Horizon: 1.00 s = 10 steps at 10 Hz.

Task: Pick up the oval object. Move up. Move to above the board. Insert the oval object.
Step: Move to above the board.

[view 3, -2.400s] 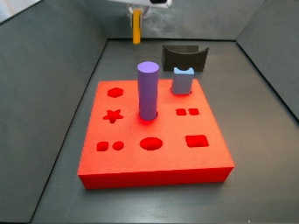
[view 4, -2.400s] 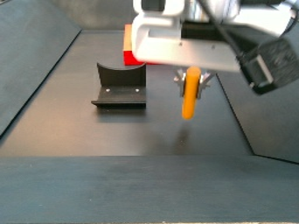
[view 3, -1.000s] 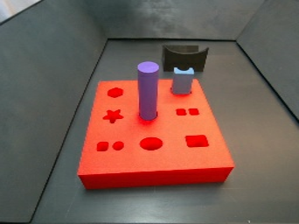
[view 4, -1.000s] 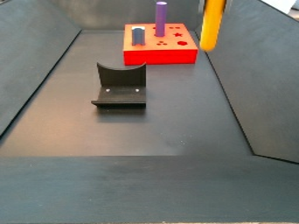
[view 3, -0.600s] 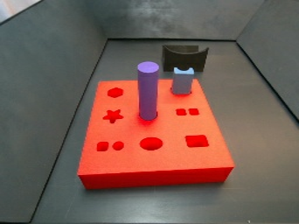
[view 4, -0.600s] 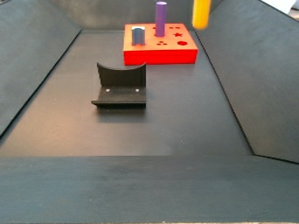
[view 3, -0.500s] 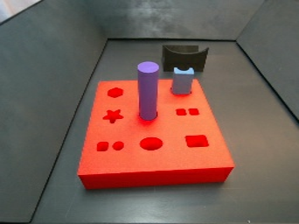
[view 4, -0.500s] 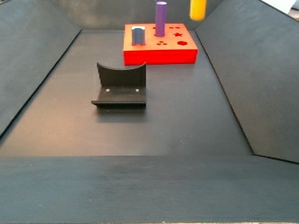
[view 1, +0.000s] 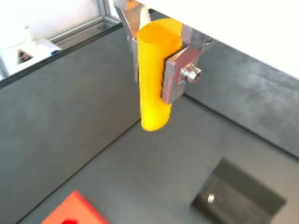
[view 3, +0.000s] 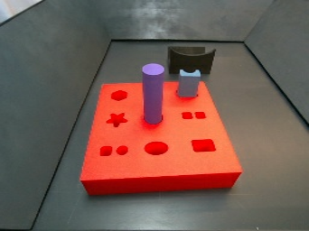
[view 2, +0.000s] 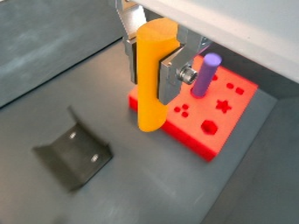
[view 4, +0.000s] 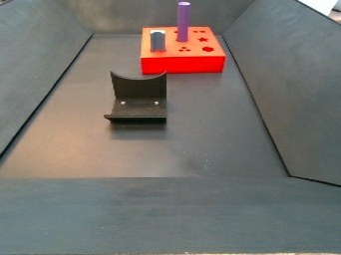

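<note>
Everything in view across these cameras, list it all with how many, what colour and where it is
Board: one, red, on the dark floor, shaped holes on top.
Purple cylinder: one, purple, upright in the board.
Light-blue peg: one, light blue, upright at the board's edge toward the holder.
Holder: one, dark grey, curved, on the floor apart from the board.
Oval object: one, orange-yellow, upright between the fingers, clear of the floor.
Gripper: one, silver fingers shut on the oval object; seen only in both wrist views.
</note>
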Motion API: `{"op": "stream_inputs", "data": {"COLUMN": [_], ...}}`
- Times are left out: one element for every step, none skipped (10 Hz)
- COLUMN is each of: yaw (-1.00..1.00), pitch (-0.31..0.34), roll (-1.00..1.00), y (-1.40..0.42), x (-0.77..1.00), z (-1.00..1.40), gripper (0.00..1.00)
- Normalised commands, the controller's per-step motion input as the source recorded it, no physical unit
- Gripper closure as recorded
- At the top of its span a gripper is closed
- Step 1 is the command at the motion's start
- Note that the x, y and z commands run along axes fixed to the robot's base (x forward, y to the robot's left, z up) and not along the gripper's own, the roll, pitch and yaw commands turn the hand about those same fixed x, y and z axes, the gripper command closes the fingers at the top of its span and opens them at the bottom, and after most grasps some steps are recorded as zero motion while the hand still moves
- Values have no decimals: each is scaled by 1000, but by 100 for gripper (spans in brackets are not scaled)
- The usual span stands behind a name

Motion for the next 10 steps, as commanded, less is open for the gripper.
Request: {"op": "stream_inputs", "data": {"yaw": [12,8,8,10,11,10,9,10,11,10], "pitch": [26,36,56,76,97,110,128,137,135,110], "roll": [37,12,-1,6,-1,4,2,2,5,6], "y": [-1000,-1000,-1000,-1000,-1000,-1000,-1000,-689,-446,-229], "x": [71,73,77,85,108,120,145,138,108,73], "z": [190,194,198,202,203,202,210,150,104,61], "gripper": [100,100,100,100,100,100,100,100,100,100]}}
